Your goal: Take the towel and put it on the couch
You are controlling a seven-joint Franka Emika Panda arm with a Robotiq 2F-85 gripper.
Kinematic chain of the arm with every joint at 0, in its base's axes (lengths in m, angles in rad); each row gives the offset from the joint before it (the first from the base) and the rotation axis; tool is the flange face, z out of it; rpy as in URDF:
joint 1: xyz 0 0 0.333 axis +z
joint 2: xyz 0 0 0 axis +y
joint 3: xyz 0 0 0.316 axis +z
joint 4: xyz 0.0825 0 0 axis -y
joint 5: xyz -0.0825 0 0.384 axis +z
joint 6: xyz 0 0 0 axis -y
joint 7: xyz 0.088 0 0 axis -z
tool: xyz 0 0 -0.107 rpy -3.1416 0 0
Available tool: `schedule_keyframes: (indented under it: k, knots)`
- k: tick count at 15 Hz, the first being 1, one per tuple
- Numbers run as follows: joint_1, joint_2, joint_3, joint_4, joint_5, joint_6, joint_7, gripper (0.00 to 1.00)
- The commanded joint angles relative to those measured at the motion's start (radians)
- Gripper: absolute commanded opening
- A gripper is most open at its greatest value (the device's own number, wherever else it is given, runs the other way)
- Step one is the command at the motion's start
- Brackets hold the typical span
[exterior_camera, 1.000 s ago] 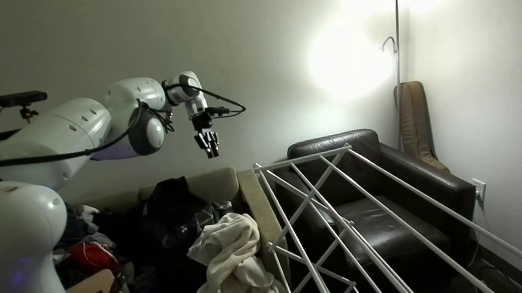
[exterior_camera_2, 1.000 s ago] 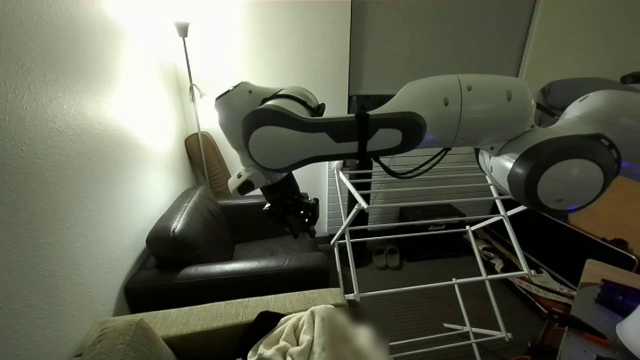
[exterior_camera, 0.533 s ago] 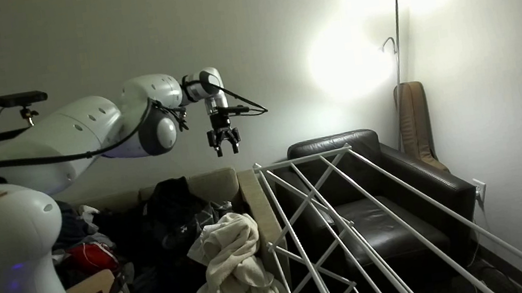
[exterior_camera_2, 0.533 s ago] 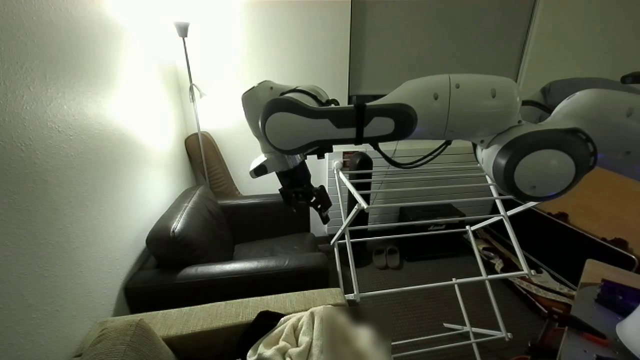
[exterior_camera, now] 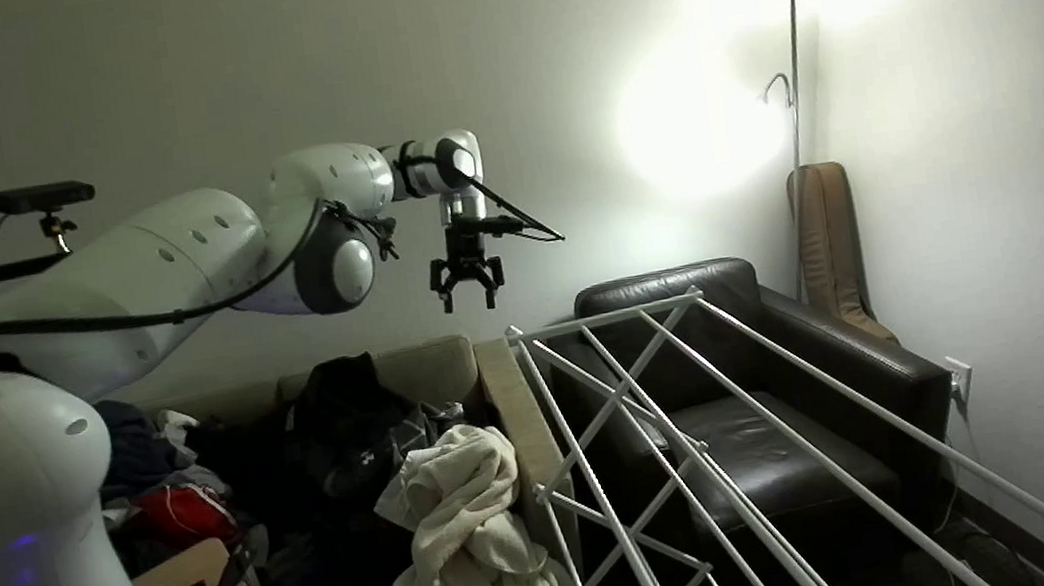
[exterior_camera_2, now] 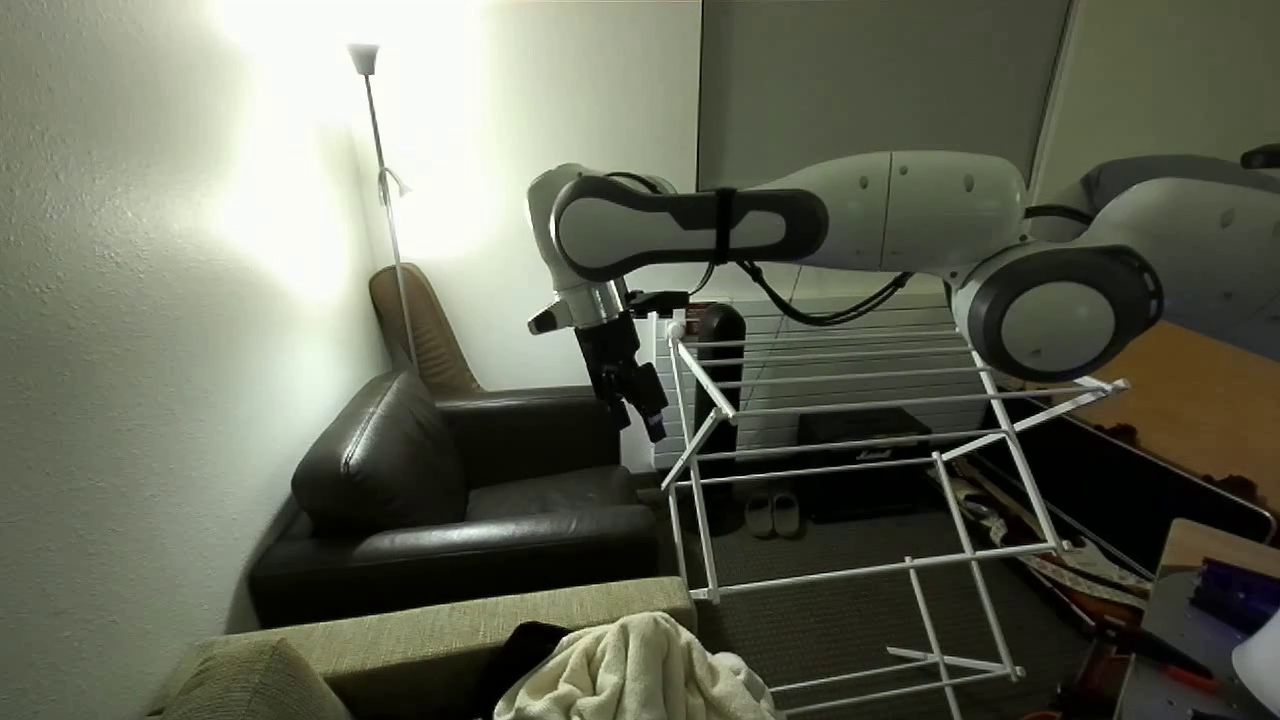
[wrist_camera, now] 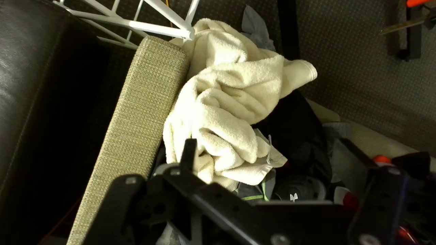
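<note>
Wrist view: plush towel (wrist_camera: 235, 92) lies crumpled beside the woven couch armrest (wrist_camera: 133, 109), end effector (wrist_camera: 268, 145) spread wide

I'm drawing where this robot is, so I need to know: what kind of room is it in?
It's probably a living room in someone's home. You can see a beige couch, a dark, shiny armchair, and a white rack that looks like the kind for drying laundry.

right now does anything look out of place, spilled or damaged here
The beige couch looks untidy: a jumbled, mostly dark clothes pile on it, and the cream towel bunched beside its armrest, not folded. No spill or damage shows.
</note>
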Motion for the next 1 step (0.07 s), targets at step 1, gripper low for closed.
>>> schedule_keyframes:
  k: [1]
  knots:
    - [-0.002, -0.015, 0.007, -0.026, -0.004, 0.01, 0.004, 1.0]
